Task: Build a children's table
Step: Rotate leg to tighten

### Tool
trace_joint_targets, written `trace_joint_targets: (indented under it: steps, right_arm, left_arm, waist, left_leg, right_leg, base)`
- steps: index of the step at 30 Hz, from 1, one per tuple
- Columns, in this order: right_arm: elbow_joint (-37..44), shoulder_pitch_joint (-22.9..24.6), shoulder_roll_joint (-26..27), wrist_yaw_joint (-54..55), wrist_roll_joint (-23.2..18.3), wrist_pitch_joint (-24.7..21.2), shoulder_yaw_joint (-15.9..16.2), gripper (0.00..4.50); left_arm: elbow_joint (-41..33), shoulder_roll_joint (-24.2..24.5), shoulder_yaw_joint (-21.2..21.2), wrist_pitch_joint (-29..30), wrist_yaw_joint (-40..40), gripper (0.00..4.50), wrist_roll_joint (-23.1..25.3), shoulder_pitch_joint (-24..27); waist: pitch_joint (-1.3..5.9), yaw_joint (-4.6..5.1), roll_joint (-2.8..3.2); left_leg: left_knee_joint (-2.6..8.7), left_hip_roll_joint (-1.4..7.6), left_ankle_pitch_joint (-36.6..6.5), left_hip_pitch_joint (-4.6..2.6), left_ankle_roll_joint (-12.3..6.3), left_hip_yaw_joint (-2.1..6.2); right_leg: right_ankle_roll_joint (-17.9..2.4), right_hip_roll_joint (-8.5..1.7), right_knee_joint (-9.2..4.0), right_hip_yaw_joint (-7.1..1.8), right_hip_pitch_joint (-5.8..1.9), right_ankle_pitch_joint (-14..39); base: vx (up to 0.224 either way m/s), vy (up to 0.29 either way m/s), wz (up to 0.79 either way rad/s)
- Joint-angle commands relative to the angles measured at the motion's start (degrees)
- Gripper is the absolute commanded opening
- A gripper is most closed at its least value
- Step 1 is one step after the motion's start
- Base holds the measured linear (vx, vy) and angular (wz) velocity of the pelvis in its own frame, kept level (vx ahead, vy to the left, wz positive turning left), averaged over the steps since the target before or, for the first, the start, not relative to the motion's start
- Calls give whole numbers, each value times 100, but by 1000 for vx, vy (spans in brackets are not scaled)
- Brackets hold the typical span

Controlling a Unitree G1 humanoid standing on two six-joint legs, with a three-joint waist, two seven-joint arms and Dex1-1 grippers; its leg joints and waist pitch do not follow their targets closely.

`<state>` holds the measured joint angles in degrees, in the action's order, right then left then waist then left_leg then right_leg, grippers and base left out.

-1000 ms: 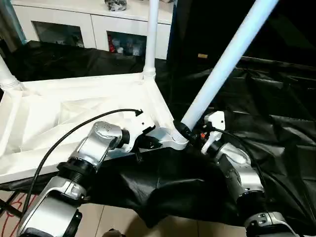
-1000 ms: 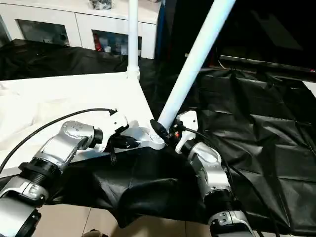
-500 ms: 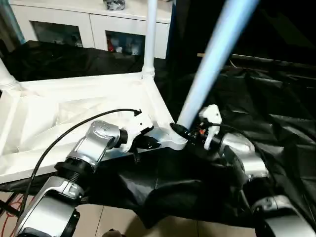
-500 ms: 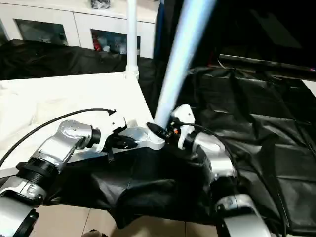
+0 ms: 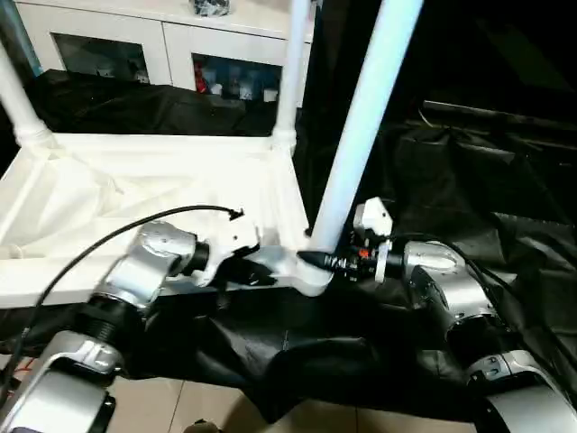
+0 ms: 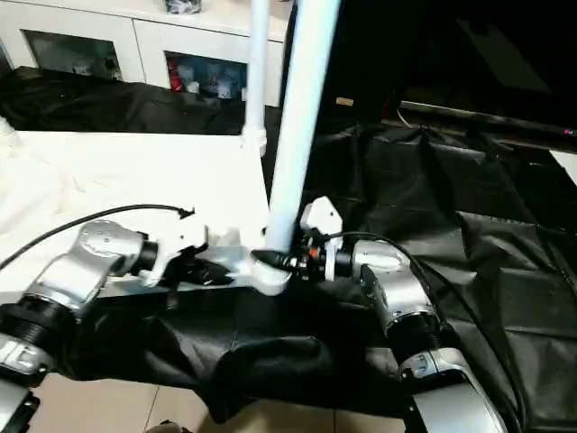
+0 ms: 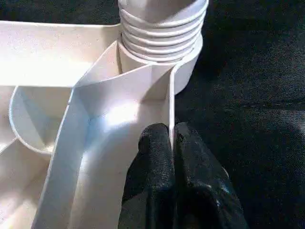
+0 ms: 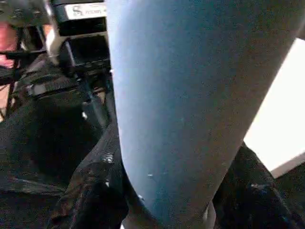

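Note:
The children's table top (image 5: 135,180) lies upside down, white and ribbed, on black cloth. A long white leg (image 5: 361,126) stands almost upright in the near right corner socket (image 5: 311,278). My right gripper (image 5: 315,260) is shut on the base of this leg; in the right wrist view the leg (image 8: 190,95) sits between the black fingers (image 8: 95,191). My left gripper (image 5: 261,275) is shut on the top's thin rim just beside that socket, and its fingertips (image 7: 155,143) pinch the rim wall below the leg's threaded collar (image 7: 162,43). Two more legs (image 5: 290,63) (image 5: 16,99) stand in the far corners.
A white cabinet (image 5: 135,45) with glass doors stands behind the table top. Crumpled black cloth (image 5: 469,180) covers the surface to the right and hangs over the near edge. Pale floor (image 5: 207,406) shows below it.
The held leg has swung from leaning far to the right to nearly upright in its socket, with my right forearm turning along. The camera has shifted too. My left gripper keeps its pinch on the rim.

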<state>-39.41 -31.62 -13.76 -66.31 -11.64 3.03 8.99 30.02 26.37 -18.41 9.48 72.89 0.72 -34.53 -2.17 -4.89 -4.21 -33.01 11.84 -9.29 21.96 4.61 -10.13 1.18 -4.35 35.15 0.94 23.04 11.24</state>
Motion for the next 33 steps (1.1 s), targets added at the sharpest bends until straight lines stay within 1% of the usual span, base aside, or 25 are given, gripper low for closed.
trace_joint_targets:
  steps: [1,4,7,8,9,11,12,13,14,15,16,18,19,20,21,22,24,25,26,27,28,29,30,32,33]
  right_arm:
    - [-506,314,-123,63,393,-248,311,190]
    - [-585,294,-61,236,414,-175,243,190]
    - [-967,102,143,1074,466,-15,-25,190]
    - [-1173,-17,218,1529,504,4,-127,190]
    - [-1427,-166,309,2074,554,50,-233,190]
    - [-1512,-223,343,2277,579,43,-262,190]
    - [-1682,-345,416,2697,624,8,-308,190]
    - [-1736,-385,441,2831,636,-6,-322,190]
    - [-1974,-567,577,3348,617,-97,-416,190]
    - [-2129,-694,663,3652,570,-221,-485,190]
    - [-2129,-694,663,3652,570,-221,-485,190]
    - [-2492,-995,873,4327,562,-459,-558,190]
    - [-2492,-995,873,4327,562,-459,-558,190]
    - [-2808,-1289,1124,4848,540,-518,-650,190]
    - [-2838,-1322,1156,4902,527,-525,-669,190]
    - [-2879,-1371,1200,4963,509,-532,-692,190]
    - [-2956,-1461,1280,5037,513,-522,-721,190]
    - [-2982,-1484,1302,5051,529,-509,-726,190]
    - [-3021,-1516,1338,5045,524,-509,-745,190]
    - [-3052,-1533,1353,5052,534,-507,-749,190]
    - [-3072,-1543,1360,5059,544,-503,-750,190]
    - [-3079,-1545,1363,5038,563,-494,-734,190]
    - [-3089,-1549,1368,5024,578,-484,-724,190]
    - [-3152,-1589,1389,5007,667,-446,-689,190]
    - [-3159,-1603,1405,4945,658,-404,-713,190]
  left_arm:
    - [-220,-104,144,-143,-25,0,-261,-217]
    - [-122,-160,204,-123,-236,0,-208,-259]
    - [-15,-267,282,-16,-592,0,-118,-321]
    - [5,-333,318,149,-786,0,-74,-374]
    - [37,-431,360,316,-1034,0,-21,-459]
    - [52,-488,394,427,-1164,0,-8,-501]
    - [93,-615,458,635,-1438,0,14,-602]
    - [104,-654,476,689,-1521,0,20,-631]
    - [152,-842,560,928,-1900,0,40,-757]
    - [198,-979,612,1097,-2149,0,50,-840]
    - [198,-979,612,1097,-2149,0,50,-840]
    - [310,-1361,705,1551,-2846,0,128,-1010]
    - [310,-1361,705,1551,-2846,0,128,-1010]
    - [461,-1797,724,1716,-3477,0,198,-1101]
    - [489,-1845,714,1716,-3536,0,211,-1106]
    - [541,-1886,670,1691,-3628,0,271,-1116]
    - [659,-1912,565,1642,-3764,0,404,-1134]
    - [687,-1914,550,1645,-3785,0,422,-1138]
    - [692,-1917,570,1681,-3799,0,409,-1133]
    - [681,-1903,578,1712,-3796,0,407,-1126]
    - [673,-1893,581,1731,-3794,0,408,-1122]
    - [676,-1874,580,1728,-3785,0,414,-1121]
    - [680,-1861,581,1723,-3781,0,420,-1121]
    - [721,-1854,580,1699,-3805,0,433,-1138]
    - [735,-1847,571,1670,-3803,0,439,-1143]
  waist:
    - [292,27,53]
    - [280,16,49]
    - [257,27,49]
    - [252,61,52]
    - [262,78,58]
    - [254,119,55]
    - [255,122,53]
    - [252,150,52]
    - [263,167,42]
    - [279,154,91]
    - [288,163,78]
    - [309,167,59]
    - [309,167,59]
    - [326,165,51]
    - [332,155,56]
    - [350,137,53]
    - [358,126,33]
    - [357,120,36]
    - [345,113,35]
    - [336,114,63]
    - [331,120,56]
    - [324,123,55]
    - [315,125,90]
    - [315,139,76]
    - [315,140,89]
  left_leg:
    - [434,136,-1585,-133,-23,-8]
    - [434,137,-1697,-148,-11,-17]
    - [459,137,-1992,-153,126,2]
    - [471,133,-2108,-152,215,11]
    - [477,136,-2153,-151,291,35]
    - [481,125,-2236,-145,340,44]
    - [477,125,-2249,-149,324,44]
    - [468,122,-2250,-155,313,33]
    - [463,121,-2177,-142,315,30]
    - [465,111,-2026,-129,312,38]
    - [452,114,-1955,-138,311,21]
    - [422,107,-1635,-122,247,-4]
    - [422,107,-1635,-122,247,-4]
    - [392,98,-1325,-97,170,-18]
    - [387,84,-1204,-85,163,-9]
    - [366,77,-1011,-103,87,-22]
    - [348,67,-793,-78,-59,-27]
    - [334,67,-717,-89,-144,-36]
    - [337,69,-727,-93,-197,-42]
    - [348,79,-864,-110,-184,-43]
    - [352,84,-950,-112,-166,-43]
    - [361,86,-1049,-112,-139,-39]
    - [381,98,-1275,-127,-38,-27]
    - [388,98,-1387,-126,35,-22]
    - [389,97,-1406,-126,55,-20]
  right_leg:
    - [-1299,-262,-379,-116,-174,844]
    - [-1292,-274,-404,-124,-160,1039]
    - [-1174,-296,-450,-127,-126,1623]
    - [-1120,-301,-460,-130,-108,1868]
    - [-1059,-309,-461,-119,-116,2030]
    - [-1007,-298,-482,-113,-103,2121]
    - [-1002,-301,-491,-114,-100,2105]
    - [-1035,-290,-485,-124,-76,2039]
    - [-1057,-295,-478,-127,-97,1974]
    - [-1067,-288,-465,-121,-116,1796]
    - [-1093,-278,-457,-126,-109,1629]
    - [-1186,-255,-400,-120,-150,1067]
    - [-1186,-255,-400,-120,-150,1067]
    - [-1257,-250,-354,-120,-179,571]
    - [-1265,-244,-340,-109,-195,421]
    - [-1302,-232,-317,-101,-213,84]
    - [-1342,-228,-285,-96,-249,-290]
    - [-1377,-227,-278,-98,-249,-446]
    - [-1403,-232,-284,-97,-249,-445]
    - [-1405,-236,-309,-97,-236,-268]
    - [-1401,-236,-317,-97,-233,-153]
    - [-1390,-239,-329,-96,-232,-4]
    - [-1334,-246,-356,-99,-216,327]
    - [-1293,-241,-369,-100,-210,468]
    - [-1288,-243,-369,-102,-206,483]
  base:
    - [0,0,0]
    - [0,0,0]
    - [0,0,0]
    - [0,0,0]
    - [0,0,0]
    - [0,0,0]
    - [0,0,0]
    - [0,0,0]
    - [0,0,0]
    - [0,0,0]
    - [0,0,0]
    - [0,0,0]
    - [0,0,0]
    - [0,0,0]
    - [0,0,0]
    - [0,0,0]
    - [0,0,0]
    - [0,0,0]
    - [0,0,0]
    - [0,0,0]
    - [0,0,0]
    - [0,0,0]
    - [0,0,0]
    - [0,0,0]
    - [0,0,0]
